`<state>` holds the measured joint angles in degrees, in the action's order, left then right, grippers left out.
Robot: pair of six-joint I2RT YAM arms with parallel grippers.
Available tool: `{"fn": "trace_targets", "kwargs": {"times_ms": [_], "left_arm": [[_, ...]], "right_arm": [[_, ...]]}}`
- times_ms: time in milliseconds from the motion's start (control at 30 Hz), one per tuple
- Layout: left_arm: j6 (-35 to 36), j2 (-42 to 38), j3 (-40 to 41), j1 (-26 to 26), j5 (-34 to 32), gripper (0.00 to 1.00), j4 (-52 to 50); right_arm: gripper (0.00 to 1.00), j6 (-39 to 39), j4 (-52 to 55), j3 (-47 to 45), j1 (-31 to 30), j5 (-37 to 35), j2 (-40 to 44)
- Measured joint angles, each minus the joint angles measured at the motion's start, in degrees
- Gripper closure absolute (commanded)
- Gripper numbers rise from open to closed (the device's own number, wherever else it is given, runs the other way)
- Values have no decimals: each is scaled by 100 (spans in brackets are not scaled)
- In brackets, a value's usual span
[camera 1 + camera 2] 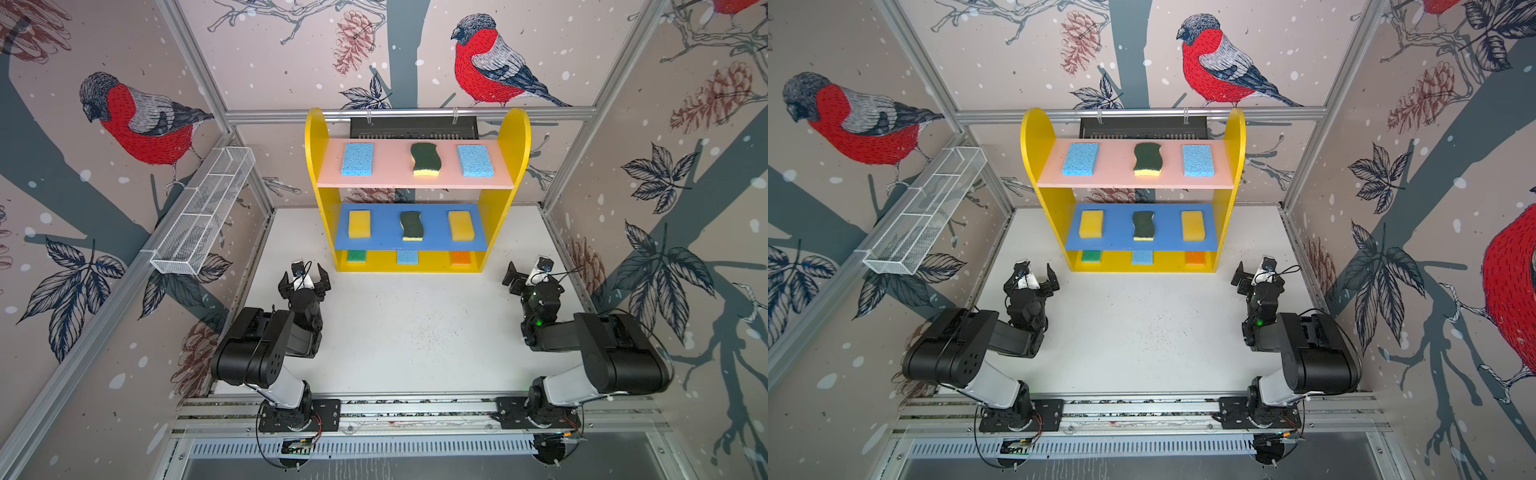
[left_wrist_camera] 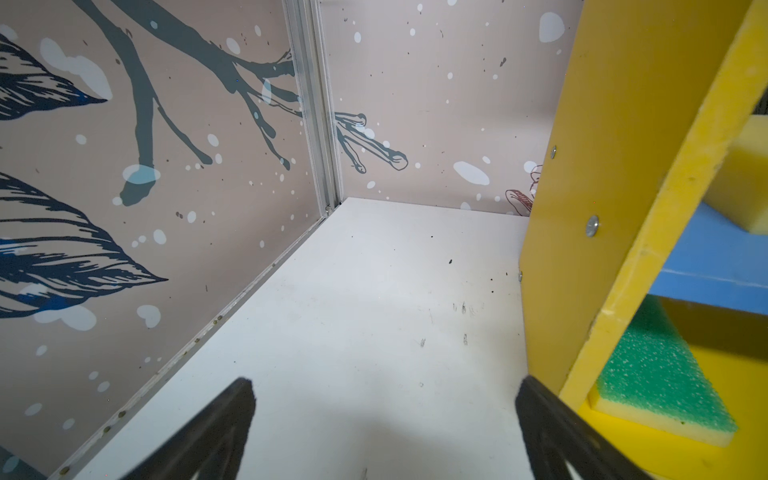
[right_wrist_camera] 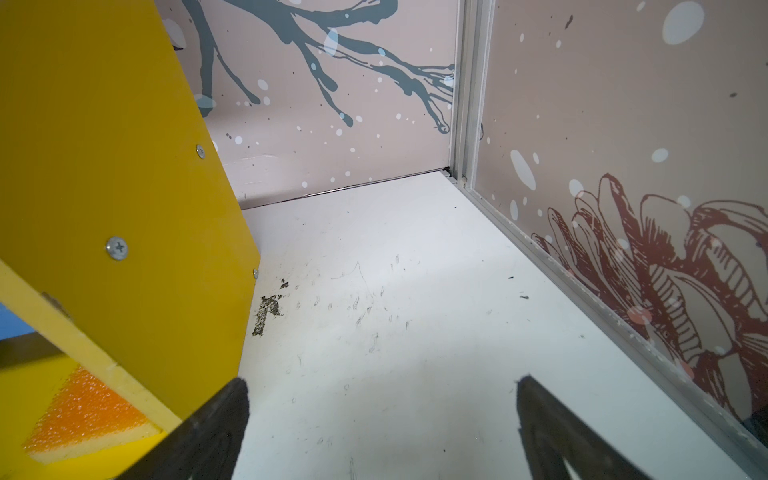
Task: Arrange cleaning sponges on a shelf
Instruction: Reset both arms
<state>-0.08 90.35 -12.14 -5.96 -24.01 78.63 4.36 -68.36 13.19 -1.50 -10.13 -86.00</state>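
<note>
The shelf (image 1: 316, 166) stands at the back of the white table. Its pink top board carries two light blue sponges (image 1: 357, 159) (image 1: 475, 160) with a dark-green wavy one (image 1: 424, 158) between them. Two yellow sponges (image 1: 359, 224) (image 1: 461, 225) flank another dark-green one (image 1: 411, 225) on the blue board. On the bottom level lie a green (image 2: 656, 374), a light blue (image 1: 407, 257) and an orange sponge (image 3: 87, 411). My left gripper (image 2: 384, 386) is open and empty just outside the shelf's left panel (image 2: 602, 166). Beside the right panel (image 3: 104, 145), my right gripper (image 3: 382, 386) is open and empty too.
A long white wire-mesh basket (image 1: 203, 212) hangs on the left wall. A black box (image 1: 413, 128) is mounted behind the shelf. Patterned walls close in three sides. Both arm bases sit on a metal rail (image 1: 415, 409) along the front edge.
</note>
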Motion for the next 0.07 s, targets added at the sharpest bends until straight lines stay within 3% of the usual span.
{"fn": "trace_targets", "kwargs": {"times_ms": [67], "left_arm": [[-2, 0, 0, 4, 2, 2, -2]], "right_arm": [[0, 0, 0, 0, -2, 0, 0]]}}
